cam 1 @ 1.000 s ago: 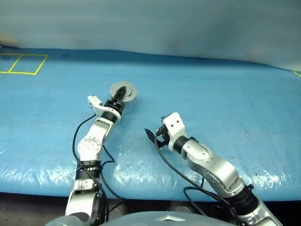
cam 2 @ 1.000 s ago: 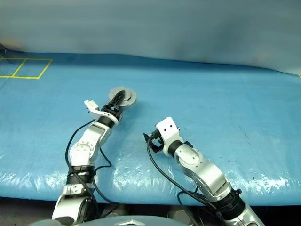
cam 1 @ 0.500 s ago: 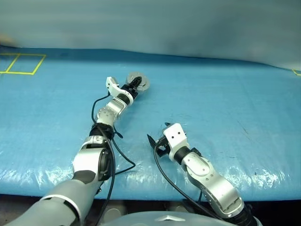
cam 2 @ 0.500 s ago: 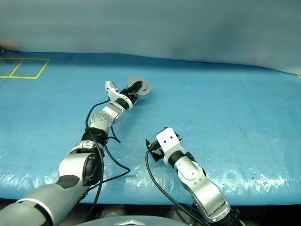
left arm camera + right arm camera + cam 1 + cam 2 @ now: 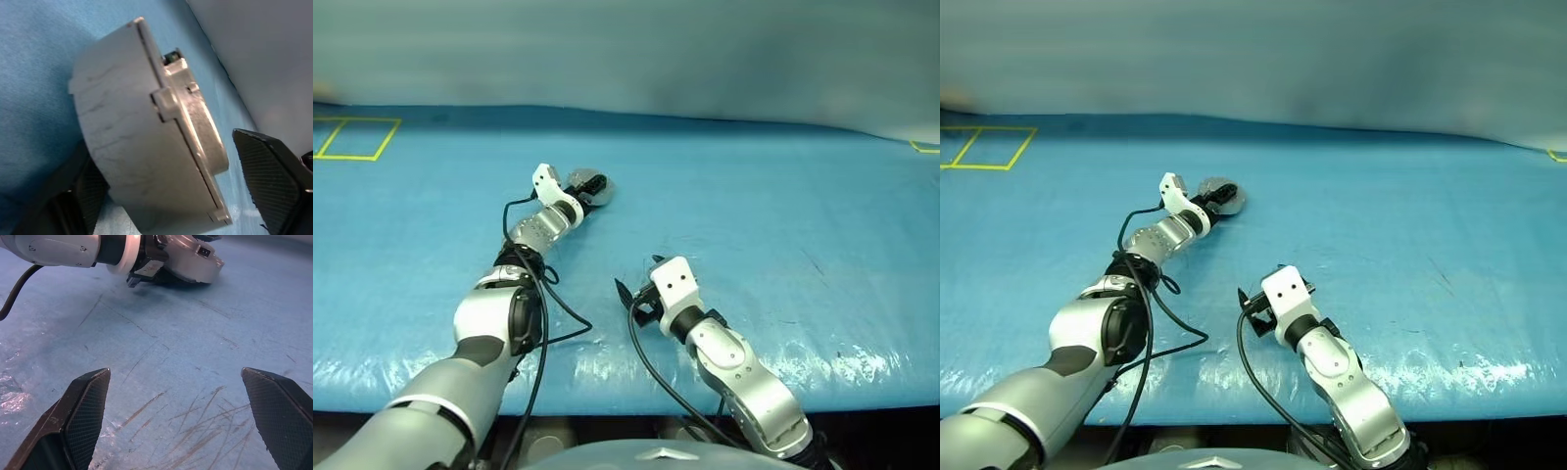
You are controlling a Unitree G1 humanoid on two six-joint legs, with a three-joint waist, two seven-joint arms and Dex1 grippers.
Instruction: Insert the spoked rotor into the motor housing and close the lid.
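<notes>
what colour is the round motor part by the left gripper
Silvery grey, with faint dark scuffs on its side wall; the motor assembly shows best in the left wrist view.

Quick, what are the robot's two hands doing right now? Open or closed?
Left gripper: open, its fingers either side of the motor housing on the blue table.
Right gripper: open, holding nothing, over the table.

I find no readable text, labels, brands or numbers in any view. I note nothing legible to list.
</notes>
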